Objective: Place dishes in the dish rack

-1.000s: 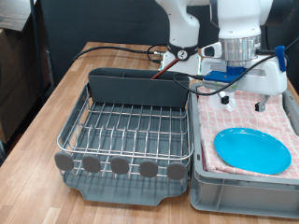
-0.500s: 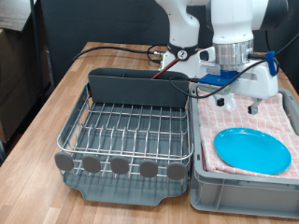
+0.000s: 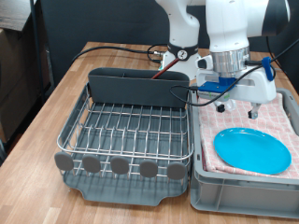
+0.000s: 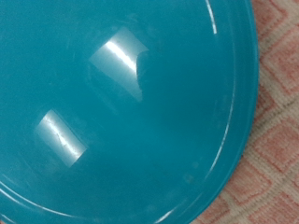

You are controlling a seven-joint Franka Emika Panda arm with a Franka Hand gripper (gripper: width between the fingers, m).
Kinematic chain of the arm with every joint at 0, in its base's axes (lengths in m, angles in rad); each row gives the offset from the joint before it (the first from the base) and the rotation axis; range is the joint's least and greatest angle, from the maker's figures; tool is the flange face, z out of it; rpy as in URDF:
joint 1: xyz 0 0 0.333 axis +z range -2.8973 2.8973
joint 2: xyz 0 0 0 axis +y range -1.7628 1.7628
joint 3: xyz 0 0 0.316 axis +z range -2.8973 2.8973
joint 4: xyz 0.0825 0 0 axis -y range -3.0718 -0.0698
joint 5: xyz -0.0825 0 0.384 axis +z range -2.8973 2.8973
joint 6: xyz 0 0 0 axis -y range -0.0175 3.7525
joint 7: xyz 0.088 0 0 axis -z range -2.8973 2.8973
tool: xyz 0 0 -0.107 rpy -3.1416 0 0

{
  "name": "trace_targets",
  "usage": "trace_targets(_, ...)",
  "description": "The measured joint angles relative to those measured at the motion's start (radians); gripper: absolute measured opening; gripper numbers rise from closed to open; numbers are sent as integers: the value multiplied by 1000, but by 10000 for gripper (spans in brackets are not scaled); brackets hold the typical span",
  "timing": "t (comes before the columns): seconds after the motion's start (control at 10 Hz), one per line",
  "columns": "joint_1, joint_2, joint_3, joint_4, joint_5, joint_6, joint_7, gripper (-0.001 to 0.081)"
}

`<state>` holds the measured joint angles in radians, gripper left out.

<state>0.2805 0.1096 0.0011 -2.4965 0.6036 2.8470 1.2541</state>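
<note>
The light-blue plate (image 3: 252, 150) lies flat on the pink checked cloth inside the grey bin, at the exterior view's right. My gripper (image 3: 236, 109) hangs just above the plate's far edge, with its fingers spread and nothing between them. The wrist view is filled by the plate (image 4: 121, 103), with a strip of cloth (image 4: 276, 140) at one side and no fingers showing. The silver wire dish rack (image 3: 131, 131) on its dark grey tray stands at the exterior view's left and holds only the wooden spoon. Its utensil compartment (image 3: 135, 86) is at the back. The mug is out of view, and the wooden spoon's handle sticks out of the utensil compartment.
The grey bin (image 3: 243, 196) stands close against the rack's right side. Grey round discs (image 3: 120, 166) line the rack's front edge. Black cables (image 3: 121, 49) lie on the wooden table (image 3: 47, 112) behind the rack. The robot's base (image 3: 182, 37) is at the back.
The gripper has shifted slightly towards the exterior view's left and bottom, closer to the plate, and the hand has turned a little. The plate and the rack have not moved.
</note>
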Motion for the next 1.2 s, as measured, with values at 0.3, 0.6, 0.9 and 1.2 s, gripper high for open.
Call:
trace_targets(0.3, -1, 27, 10, 15, 49, 13, -55, 803)
trace_targets(0.6, -7, 60, 26, 41, 121, 23, -131, 803)
trace_targets(0.9, -11, 88, 39, 59, 178, 44, -177, 803)
trace_targets(1.2, -11, 111, 41, 68, 182, 75, -180, 803)
